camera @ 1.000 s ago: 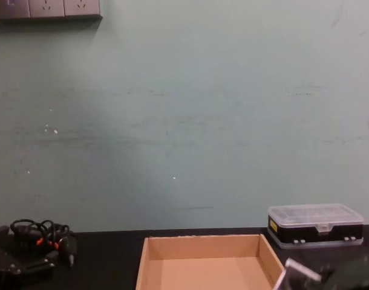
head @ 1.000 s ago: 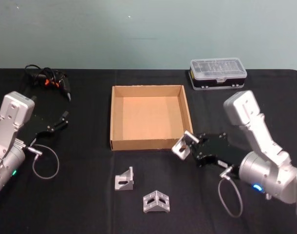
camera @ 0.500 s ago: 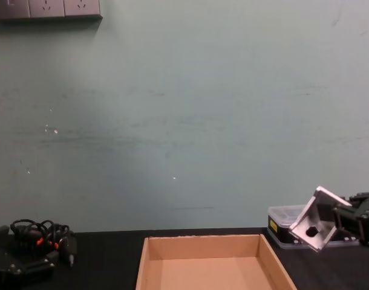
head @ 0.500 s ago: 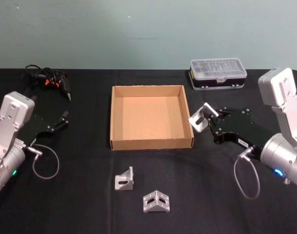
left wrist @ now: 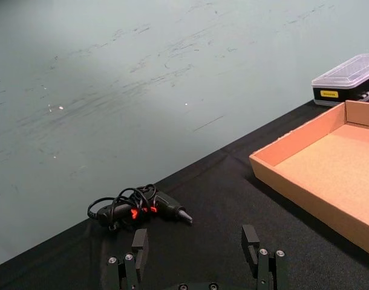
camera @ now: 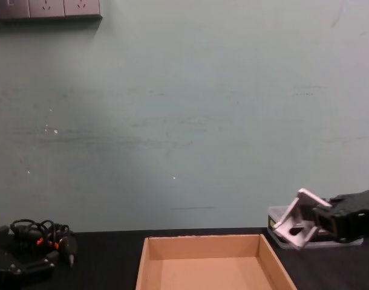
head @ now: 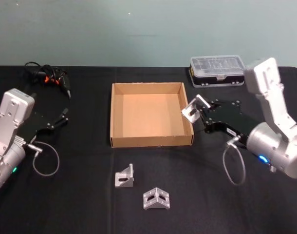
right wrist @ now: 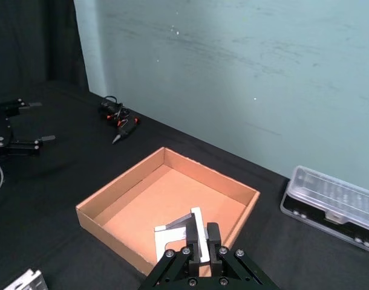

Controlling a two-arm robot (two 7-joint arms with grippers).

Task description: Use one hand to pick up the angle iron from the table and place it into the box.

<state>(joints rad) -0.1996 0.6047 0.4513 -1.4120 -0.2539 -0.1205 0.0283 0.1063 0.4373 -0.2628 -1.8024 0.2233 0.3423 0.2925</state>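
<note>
Our right pincer (head: 201, 111) grips an angle iron (head: 191, 109) above the right wall of the box (head: 151, 142). Next we should shift left, lower and release. The left pincer (head: 58, 121) sits released at left.

Your right gripper (head: 202, 111) hangs raised at right, pointing left, fingers clamped on the angle iron (head: 191, 110). Your left gripper (head: 58, 122) rests low at left, fingers spread.
</note>
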